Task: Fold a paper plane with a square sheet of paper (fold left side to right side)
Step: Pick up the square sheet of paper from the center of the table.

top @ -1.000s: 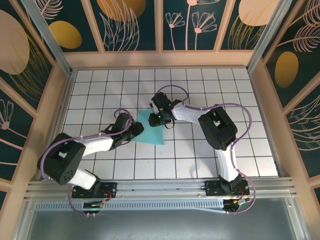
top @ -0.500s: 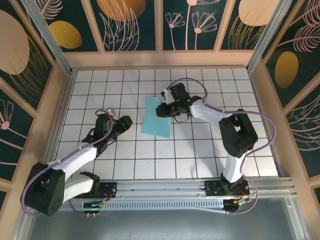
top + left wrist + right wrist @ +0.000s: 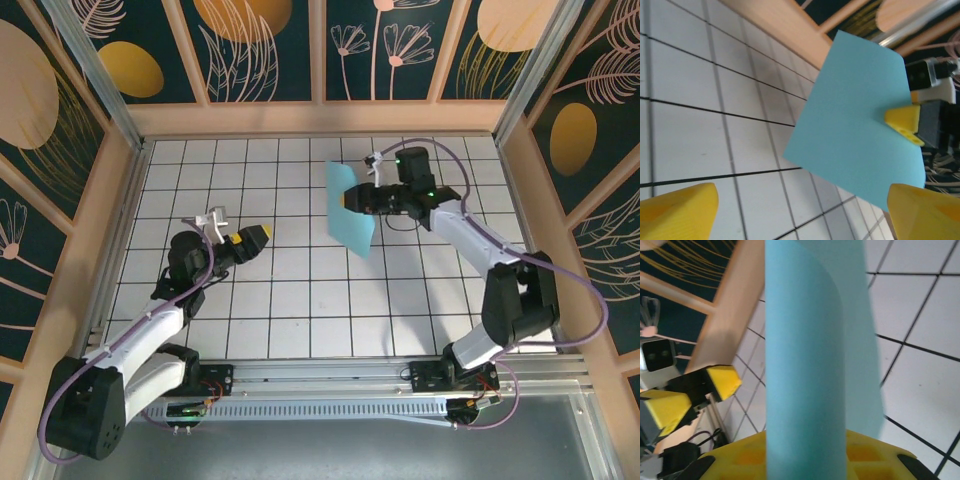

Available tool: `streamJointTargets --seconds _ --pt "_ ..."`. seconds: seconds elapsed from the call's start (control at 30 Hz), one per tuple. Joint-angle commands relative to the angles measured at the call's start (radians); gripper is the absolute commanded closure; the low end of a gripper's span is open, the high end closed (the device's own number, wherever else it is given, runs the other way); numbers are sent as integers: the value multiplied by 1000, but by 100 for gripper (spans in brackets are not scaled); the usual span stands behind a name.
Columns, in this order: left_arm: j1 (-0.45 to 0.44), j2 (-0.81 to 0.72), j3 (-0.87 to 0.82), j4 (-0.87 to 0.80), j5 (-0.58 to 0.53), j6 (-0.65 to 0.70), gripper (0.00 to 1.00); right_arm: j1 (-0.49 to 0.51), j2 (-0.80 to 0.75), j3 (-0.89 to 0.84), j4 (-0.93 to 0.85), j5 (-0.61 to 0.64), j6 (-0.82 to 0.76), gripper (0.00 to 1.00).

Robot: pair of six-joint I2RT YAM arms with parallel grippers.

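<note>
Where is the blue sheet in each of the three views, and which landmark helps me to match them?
Top external: sheet right of centre, upper half, pinched by the right tool.
Left wrist: sheet centre right.
Right wrist: sheet down the middle, top to bottom.
Shared landmark: the white tiled table, black grid lines.

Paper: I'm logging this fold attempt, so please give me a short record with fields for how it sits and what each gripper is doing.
paper: held up above the table, bowed, not lying flat
right gripper: shut on one edge of the paper, over the far middle of the table
left gripper: open, empty, apart from the paper, on the left side
fold: no crease visible
</note>
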Motion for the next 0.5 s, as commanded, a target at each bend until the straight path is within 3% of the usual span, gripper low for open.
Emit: streamJointTargets --seconds 0.0,0.3,0.47 --pt "5 10 64 133 163 47 12 -29 -77 -6 0 -162 -50 75" --pt "-3 117 197 275 352 65 6 -45 -203 16 -36 -403 -104 76" --pt "-49 177 318 107 408 208 3 -40 -225 25 -39 -466 -98 77"
